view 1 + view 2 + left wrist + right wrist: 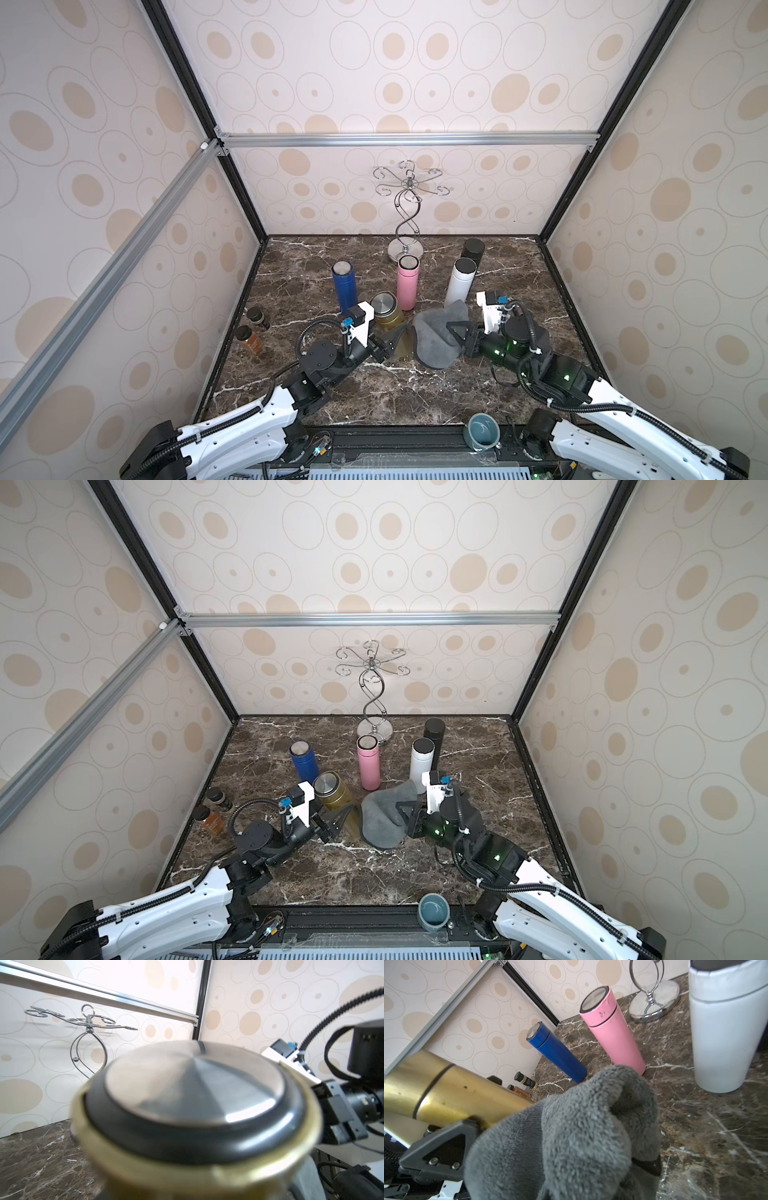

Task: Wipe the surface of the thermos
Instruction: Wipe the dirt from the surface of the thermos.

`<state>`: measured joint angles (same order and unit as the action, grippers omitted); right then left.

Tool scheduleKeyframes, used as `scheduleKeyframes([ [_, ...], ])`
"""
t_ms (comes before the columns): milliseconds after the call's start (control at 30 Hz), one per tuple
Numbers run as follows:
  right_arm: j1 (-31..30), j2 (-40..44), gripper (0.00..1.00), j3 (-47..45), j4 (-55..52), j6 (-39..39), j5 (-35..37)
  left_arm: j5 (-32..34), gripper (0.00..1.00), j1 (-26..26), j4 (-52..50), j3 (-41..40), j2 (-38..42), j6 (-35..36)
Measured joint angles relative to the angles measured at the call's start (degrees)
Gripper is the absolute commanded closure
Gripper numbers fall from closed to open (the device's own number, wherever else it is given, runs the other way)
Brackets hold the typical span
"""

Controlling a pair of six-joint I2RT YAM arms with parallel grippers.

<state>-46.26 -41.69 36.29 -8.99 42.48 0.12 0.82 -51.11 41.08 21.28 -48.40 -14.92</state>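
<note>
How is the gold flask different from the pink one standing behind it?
The gold metal thermos leans, clamped in the left gripper; the pink cylindrical thermos stands upright, untouched. The grey fluffy cloth meets the gold one; the pink one stands clear of it. Both have silvery lid tops.

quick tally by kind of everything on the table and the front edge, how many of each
thermoses: 5 (gold thermos, blue thermos, pink thermos, white thermos, black thermos)
small bottles: 2
grey cloth: 1
wire stand: 1
teal cup: 1
total: 10
</note>
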Motion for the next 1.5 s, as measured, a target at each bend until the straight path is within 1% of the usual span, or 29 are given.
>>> scheduleKeyframes([
  [200, 1.6, -1.8, 1.0, -6.8, 10.4, 5.4, -3.7, 2.2, 1.0, 0.2, -0.9, 4.3, 1.0, -2.3],
  [467, 5.2, -8.2, 1.0, -15.2, 33.9, 14.9, -9.4, 3.0, 1.0, 0.5, 0.9, 5.3, 1.2, -5.7],
  [733, 6.2, -14.1, 1.0, -16.7, 54.0, 23.0, -13.3, 3.6, 1.0, 0.7, 6.8, 5.1, 0.5, -8.7],
  [933, 6.4, -19.0, 1.0, -17.1, 64.8, 27.4, -15.1, 4.9, 1.0, 1.0, 10.7, 5.1, -1.5, -9.0],
  [1167, 6.7, -22.8, 1.0, -17.1, 70.9, 30.8, -16.3, 6.0, 1.0, 1.0, 14.0, 5.1, -3.9, -8.9],
  [1500, 6.7, -22.5, 1.0, -17.6, 70.0, 31.2, -16.2, 7.3, 1.0, 1.2, 15.6, 5.1, -3.4, -8.0],
])
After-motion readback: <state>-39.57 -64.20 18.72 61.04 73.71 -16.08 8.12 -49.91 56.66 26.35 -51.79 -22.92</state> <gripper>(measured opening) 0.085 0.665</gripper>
